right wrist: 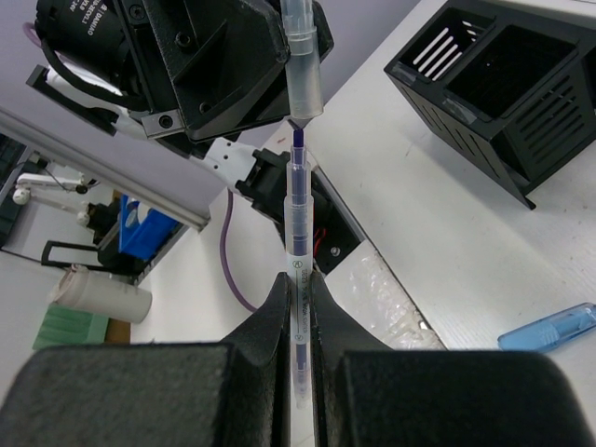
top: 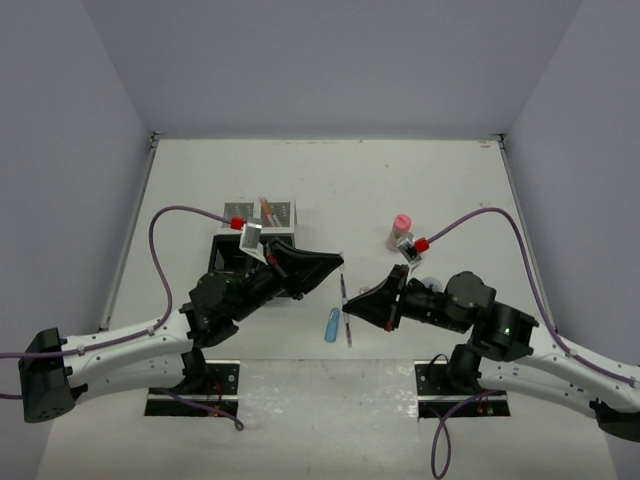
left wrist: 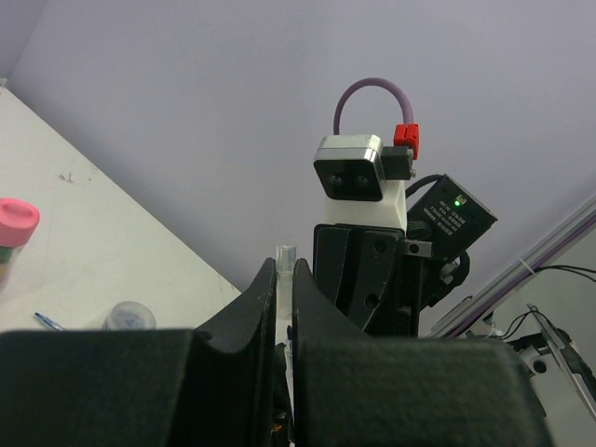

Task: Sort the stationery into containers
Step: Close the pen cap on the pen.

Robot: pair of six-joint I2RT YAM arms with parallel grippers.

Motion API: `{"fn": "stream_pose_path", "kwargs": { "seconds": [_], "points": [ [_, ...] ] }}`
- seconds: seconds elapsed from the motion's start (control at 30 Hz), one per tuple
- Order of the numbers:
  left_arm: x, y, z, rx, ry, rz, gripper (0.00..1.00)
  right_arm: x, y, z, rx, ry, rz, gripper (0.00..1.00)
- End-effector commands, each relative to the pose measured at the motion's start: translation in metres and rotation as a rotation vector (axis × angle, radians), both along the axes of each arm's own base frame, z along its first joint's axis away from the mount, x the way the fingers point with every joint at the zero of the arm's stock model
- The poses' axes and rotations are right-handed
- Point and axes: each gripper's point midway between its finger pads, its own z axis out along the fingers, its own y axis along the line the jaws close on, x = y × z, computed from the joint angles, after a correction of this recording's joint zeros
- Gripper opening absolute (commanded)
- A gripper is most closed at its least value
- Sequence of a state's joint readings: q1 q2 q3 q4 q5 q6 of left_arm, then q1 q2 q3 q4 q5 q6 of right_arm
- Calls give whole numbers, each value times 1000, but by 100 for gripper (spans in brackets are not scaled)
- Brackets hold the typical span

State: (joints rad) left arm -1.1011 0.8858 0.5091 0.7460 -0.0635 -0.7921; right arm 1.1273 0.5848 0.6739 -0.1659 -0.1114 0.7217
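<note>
1. The right tool (right wrist: 298, 284), at bottom centre of its wrist view, is clamped shut on a blue pen (right wrist: 296, 214) pointing up.
2. The left tool (left wrist: 284, 279) is pinched shut on a clear cap (right wrist: 303, 70) at the pen's tip; whether they touch is unclear.
3. This looks like capping. The next move would be to align the two and press them together, then carry the pen to the organiser (right wrist: 466, 130), upper right.
</note>
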Motion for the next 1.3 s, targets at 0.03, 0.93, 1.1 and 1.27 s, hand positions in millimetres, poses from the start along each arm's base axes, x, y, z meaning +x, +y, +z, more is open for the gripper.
{"fn": "stream_pose_path", "kwargs": {
  "seconds": [0.03,0.93,1.1,1.27],
  "points": [
    [-2,3,13,-48,-34,1,0,7,-4,16,22,-16,-52,0],
    [-4,-8,1,-25,-17,-36,0,16,-8,39,37,-50,-100,0],
    [-5,-11,-5,-18,-5,-52,0,25,-9,57,40,-92,-141,0],
    [-6,-12,-10,-7,4,-58,0,35,-12,69,51,-135,-191,0]
  ]
}}
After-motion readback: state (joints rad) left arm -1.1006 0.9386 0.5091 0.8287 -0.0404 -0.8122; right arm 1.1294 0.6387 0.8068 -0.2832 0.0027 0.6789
